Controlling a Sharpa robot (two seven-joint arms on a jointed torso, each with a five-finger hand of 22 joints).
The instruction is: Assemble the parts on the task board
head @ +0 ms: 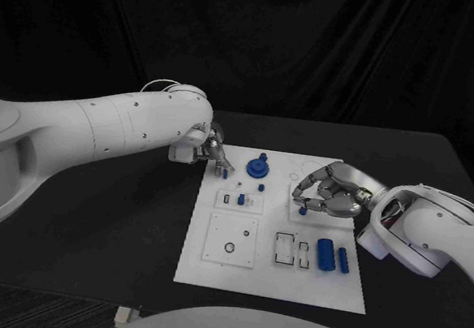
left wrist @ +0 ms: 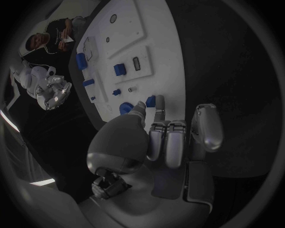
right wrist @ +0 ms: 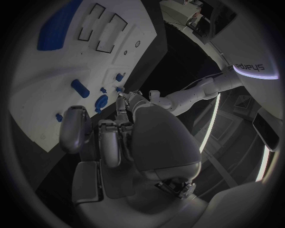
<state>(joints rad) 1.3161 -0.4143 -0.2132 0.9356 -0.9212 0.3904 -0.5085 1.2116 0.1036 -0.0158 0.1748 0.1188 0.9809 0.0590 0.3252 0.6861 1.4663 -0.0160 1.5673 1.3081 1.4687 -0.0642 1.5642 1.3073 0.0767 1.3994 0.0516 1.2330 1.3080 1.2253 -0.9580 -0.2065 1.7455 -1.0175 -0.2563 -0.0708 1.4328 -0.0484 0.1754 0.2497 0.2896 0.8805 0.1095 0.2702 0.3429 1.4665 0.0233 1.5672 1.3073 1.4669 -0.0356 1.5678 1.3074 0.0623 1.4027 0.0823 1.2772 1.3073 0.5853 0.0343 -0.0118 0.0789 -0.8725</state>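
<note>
The only writing that can be read is the word "sharpa" on a white arm section (right wrist: 254,66) in the right wrist view.

The flat white rectangular task board (head: 272,279) lies in the middle of the black counter (head: 123,223). Taking the board as the landmark: a round blue knob-shaped part (head: 258,167) stands near its far edge, a small blue peg (head: 261,188) stands just nearer than the knob, and two blue cylindrical parts (head: 324,253) lie side by side towards its right edge, beside two rectangular slots (head: 285,249).

The silver left hand (head: 206,153) is at the board's far left corner, its fingertips (left wrist: 159,102) meeting around a small blue part (head: 224,173) standing there; whether it truly grips the part cannot be told. The silver right hand (head: 330,191) hovers over the board's far right area, fingers curled inward; a small blue piece (head: 303,210) stands on the board below its fingertips, not held.
</note>
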